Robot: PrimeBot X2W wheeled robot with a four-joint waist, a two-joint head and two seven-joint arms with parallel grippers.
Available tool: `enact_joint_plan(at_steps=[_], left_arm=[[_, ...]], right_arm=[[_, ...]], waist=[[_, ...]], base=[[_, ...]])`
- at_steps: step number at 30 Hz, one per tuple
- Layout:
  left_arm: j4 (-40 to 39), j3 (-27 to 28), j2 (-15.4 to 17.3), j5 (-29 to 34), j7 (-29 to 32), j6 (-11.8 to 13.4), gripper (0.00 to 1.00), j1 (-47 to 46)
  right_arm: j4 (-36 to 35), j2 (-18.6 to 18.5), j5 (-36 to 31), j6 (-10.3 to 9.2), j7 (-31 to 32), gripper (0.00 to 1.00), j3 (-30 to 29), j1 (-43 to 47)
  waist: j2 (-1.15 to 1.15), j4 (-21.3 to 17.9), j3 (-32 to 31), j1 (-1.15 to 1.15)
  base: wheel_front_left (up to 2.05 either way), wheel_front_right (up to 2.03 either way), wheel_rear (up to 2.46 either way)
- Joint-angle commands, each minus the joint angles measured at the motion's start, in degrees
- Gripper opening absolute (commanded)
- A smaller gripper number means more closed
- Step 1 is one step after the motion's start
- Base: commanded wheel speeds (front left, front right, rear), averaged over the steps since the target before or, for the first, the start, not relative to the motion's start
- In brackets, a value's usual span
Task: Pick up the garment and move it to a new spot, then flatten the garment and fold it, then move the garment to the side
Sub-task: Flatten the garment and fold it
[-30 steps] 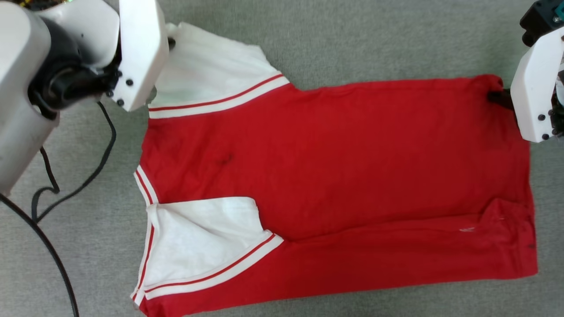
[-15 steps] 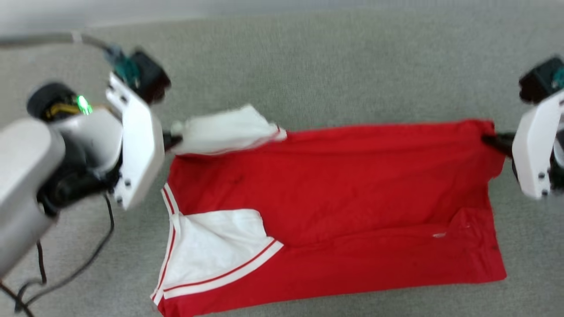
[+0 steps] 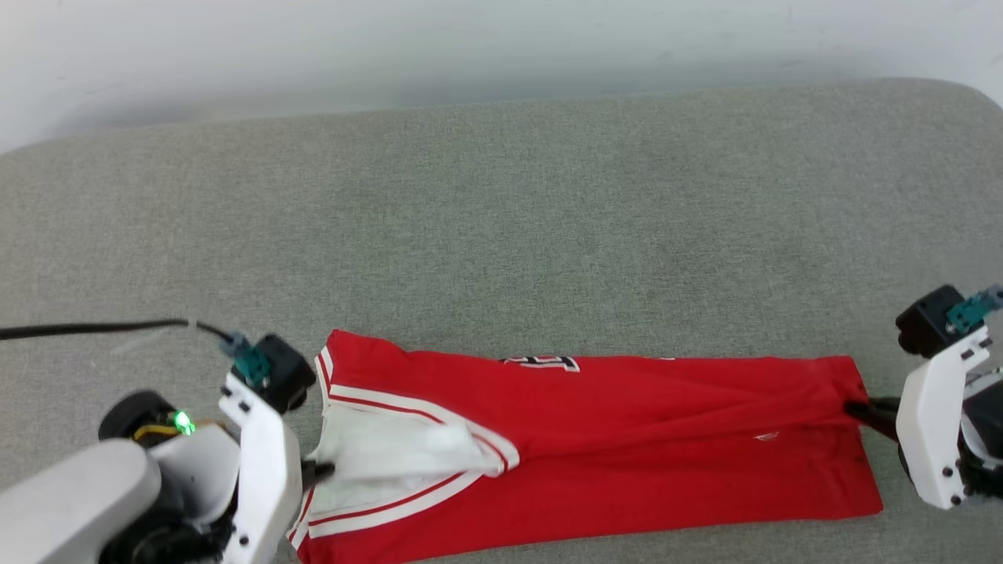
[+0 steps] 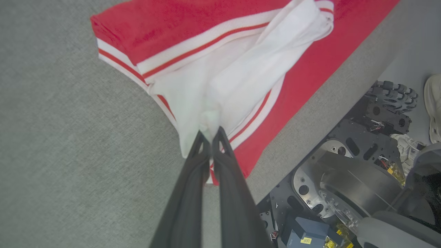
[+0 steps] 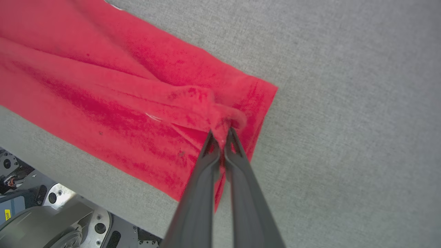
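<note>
Left pincer (image 4: 210,132): clamped on the white sleeve, now drawn over toward the near edge.
Right pincer (image 5: 223,133): clamped on a bunched red hem corner.
Garment (image 3: 627,439): a second ago spread wide, now doubled lengthwise into a narrow band near the front of the grey surface (image 3: 501,235).
Meaning: first fold apparently made; release should follow.
Containers: none here.
</note>
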Motion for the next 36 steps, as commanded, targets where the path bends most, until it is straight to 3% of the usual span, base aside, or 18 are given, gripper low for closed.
enact_joint_plan(at_steps=[1,9,10,11,18,24,31,36], left_arm=[[-0.03,-0.72,0.17,-0.49,-1.41,0.7,0.0,2.67],[3.54,-3.24,-2.16,-0.87,-5.55,1.62,0.0,8.91],[3.89,-3.29,-2.56,-0.88,-5.96,1.64,0.25,9.17],[4.14,-3.29,-2.85,-0.56,-6.62,1.54,0.98,9.28],[3.15,-0.46,-1.72,2.93,-14.95,4.04,1.0,9.68],[3.03,4.05,-1.81,7.51,-28.14,10.98,1.0,11.21],[4.99,8.85,-4.85,11.64,-43.33,20.67,1.0,14.23],[6.25,11.9,-6.86,13.49,-47.75,25.57,1.0,15.69]], right_arm=[[0.51,-0.25,-0.15,-0.02,-1.28,0.0,0.26,1.98],[4.35,3.06,-1.59,-0.02,-5.36,0.01,1.95,4.77],[4.8,3.41,-1.54,-0.02,-5.79,0.45,1.93,4.73],[5.02,3.58,-1.68,-0.02,-6.44,1.0,1.88,4.57],[2.28,1.33,-2.82,-0.02,-11.86,1.0,-0.26,3.36],[0.2,-0.52,-0.65,-0.02,-15.82,1.0,-7.55,5.45],[2.99,1.55,2.8,-0.02,-16.8,1.0,-16.13,10.81],[5.83,2.96,5.6,-0.02,-14.71,1.0,-18.87,13.39]], waist=[[0.0,-0.09,0.15,0.01],[0.0,-0.69,1.2,0.01],[0.0,-0.74,1.18,0.01],[0.0,-0.77,1.1,0.01],[0.0,-0.87,-0.79,0.01],[0.0,-0.48,-1.54,0.01],[0.0,0.22,-0.6,0.01],[0.0,0.79,0.18,0.01]], base=[[0.0,0.0,0.0],[0.0,0.0,0.0],[0.0,0.0,0.0],[0.0,0.0,0.0],[0.0,0.0,0.0],[0.0,0.0,0.0],[0.0,0.0,0.0],[0.0,0.0,0.0]])
